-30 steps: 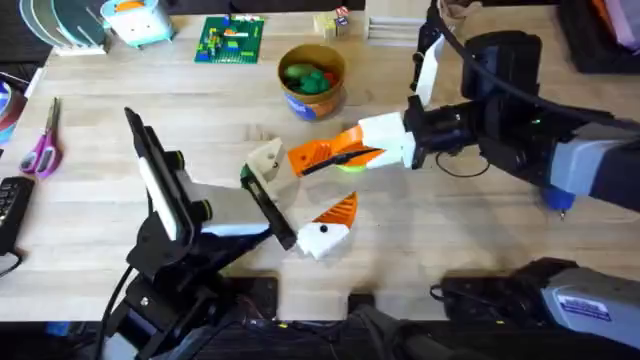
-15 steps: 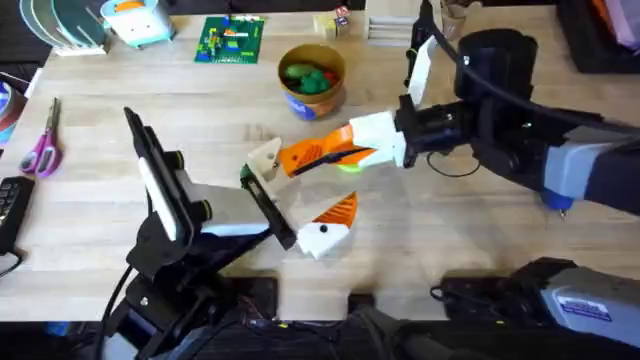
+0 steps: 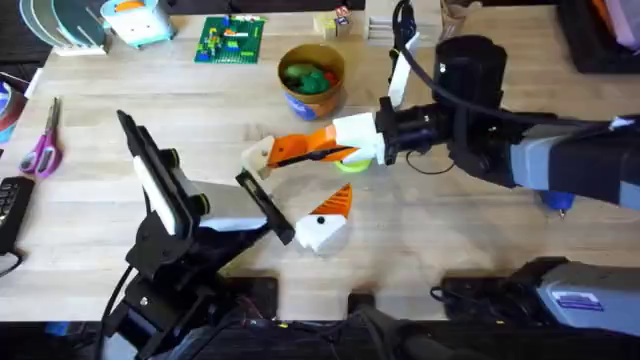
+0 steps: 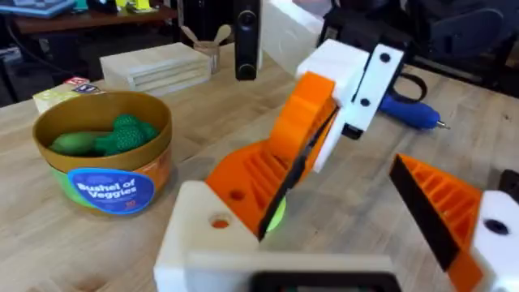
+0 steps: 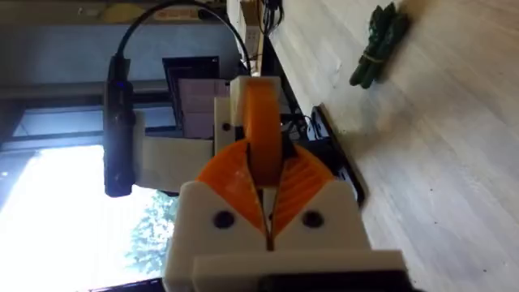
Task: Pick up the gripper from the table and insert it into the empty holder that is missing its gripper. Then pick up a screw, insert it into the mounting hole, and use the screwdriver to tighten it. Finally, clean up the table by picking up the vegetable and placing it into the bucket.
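My right gripper (image 3: pixel 305 150) reaches in from the right, its orange fingers shut on the small orange gripper wedge (image 4: pixel 247 182). The wedge's end rests against the white holder (image 3: pixel 260 155) of my left arm's claw. My left gripper (image 3: pixel 298 182) stands open; its other finger (image 3: pixel 338 203) carries an orange tip. The yellow-tan bucket (image 3: pixel 312 75) with green toy pieces stands behind them. A dark green vegetable (image 5: pixel 377 40) lies on the wooden table (image 3: pixel 450 240). The blue screwdriver (image 4: pixel 409 113) lies to the right, partly under my right arm in the overhead view.
A yellow-green disc (image 3: pixel 347 166) lies under the right gripper. Pink scissors (image 3: pixel 42 145) lie at the far left. A green brick plate (image 3: pixel 230 40) and wooden blocks (image 3: pixel 330 22) sit along the back edge. A black cable (image 3: pixel 435 165) loops beside the right wrist.
My right gripper has moved left with the orange wedge, bringing it up against the white holder. The left claw has shifted slightly left and back.
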Controlling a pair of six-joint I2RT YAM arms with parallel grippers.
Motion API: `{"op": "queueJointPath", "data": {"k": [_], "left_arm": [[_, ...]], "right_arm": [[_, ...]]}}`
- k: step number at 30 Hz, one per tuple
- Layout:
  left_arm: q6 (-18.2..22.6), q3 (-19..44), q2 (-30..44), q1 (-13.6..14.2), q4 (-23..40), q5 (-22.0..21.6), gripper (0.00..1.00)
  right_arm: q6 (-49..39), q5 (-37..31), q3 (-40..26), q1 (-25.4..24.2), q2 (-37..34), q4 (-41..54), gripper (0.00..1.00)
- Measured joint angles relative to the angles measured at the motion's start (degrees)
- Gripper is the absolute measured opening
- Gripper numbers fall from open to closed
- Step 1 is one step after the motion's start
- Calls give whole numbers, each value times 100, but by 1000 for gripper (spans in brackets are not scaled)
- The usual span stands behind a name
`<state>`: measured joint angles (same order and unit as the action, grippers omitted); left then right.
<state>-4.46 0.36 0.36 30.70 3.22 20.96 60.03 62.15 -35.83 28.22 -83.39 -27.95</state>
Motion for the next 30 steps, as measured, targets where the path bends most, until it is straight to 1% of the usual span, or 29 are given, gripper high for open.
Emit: {"op": "queueJointPath", "data": {"k": [2, 7, 15, 30], "left_arm": [[-40, 0, 2, -11, 2, -21, 992], [-119, 0, 2, 18, 0, 111, 992], [-119, 0, 2, 17, 0, 111, 993], [-223, 0, 50, 11, 2, 89, 993]], "right_arm": [[2, 3, 0, 55, -90, -58, 9], [2, 74, -17, 250, -224, -166, 8], [8, 37, -22, 250, -224, -164, 8], [542, -803, -114, 362, -224, -164, 8]]}}
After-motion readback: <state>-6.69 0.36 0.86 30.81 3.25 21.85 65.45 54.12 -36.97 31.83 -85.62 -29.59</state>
